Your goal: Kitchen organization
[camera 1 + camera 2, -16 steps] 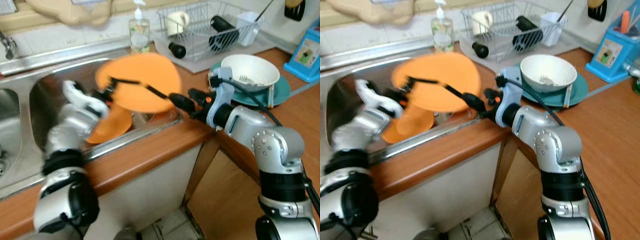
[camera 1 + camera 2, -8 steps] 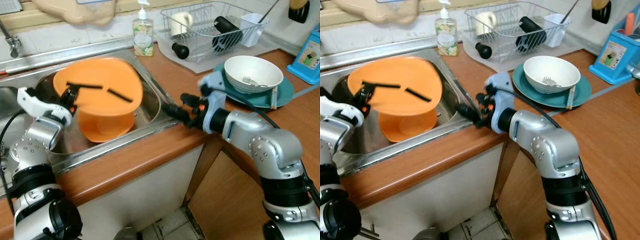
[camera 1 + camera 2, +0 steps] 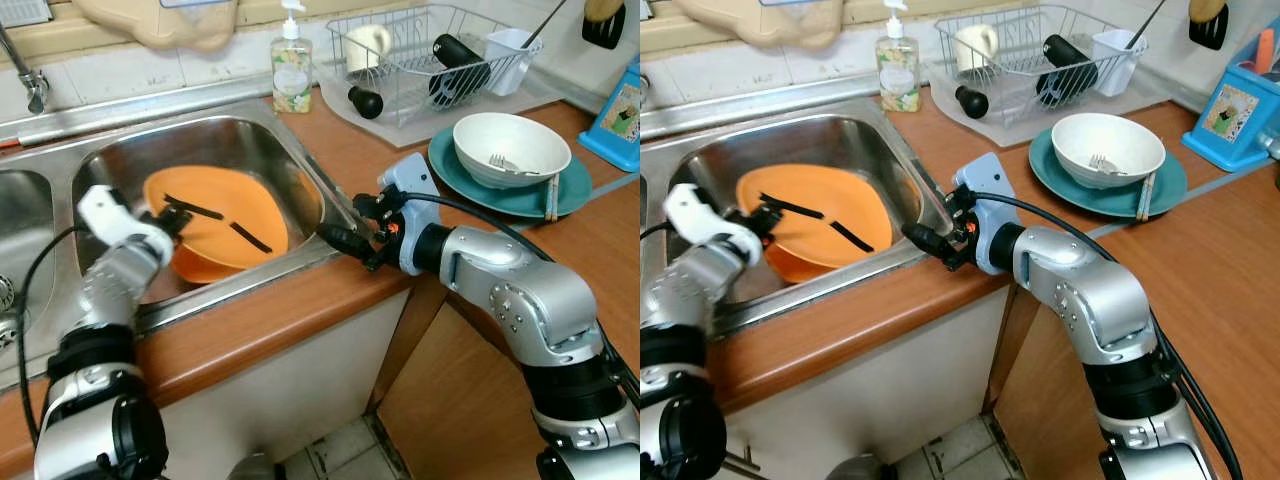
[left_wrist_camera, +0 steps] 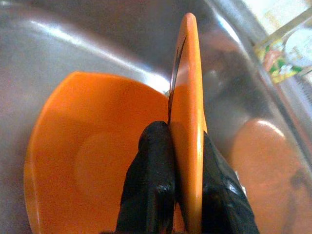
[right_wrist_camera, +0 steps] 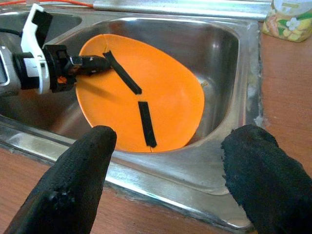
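An orange plate [image 3: 225, 215] marked with two black tape strips lies tilted inside the steel sink [image 3: 230, 140]. My left gripper [image 3: 170, 218] is shut on the plate's left edge. In the left wrist view its fingers [image 4: 156, 156] pinch the rim of the plate [image 4: 187, 97], with an orange bowl [image 4: 87, 161] underneath. My right gripper [image 3: 340, 240] stands open at the sink's front right rim, apart from the plate [image 5: 146, 107], with nothing between its fingers.
A soap bottle [image 3: 291, 70] stands behind the sink, and a faucet [image 3: 25, 80] is at the back left. A wire dish rack [image 3: 430, 50] holds cups at the back right. A white bowl [image 3: 510, 150] sits on a teal plate [image 3: 460, 185] on the wooden counter.
The left gripper has lowered the orange plate down into the sink over the bowl. The right gripper has pulled off the plate back to the sink's rim.
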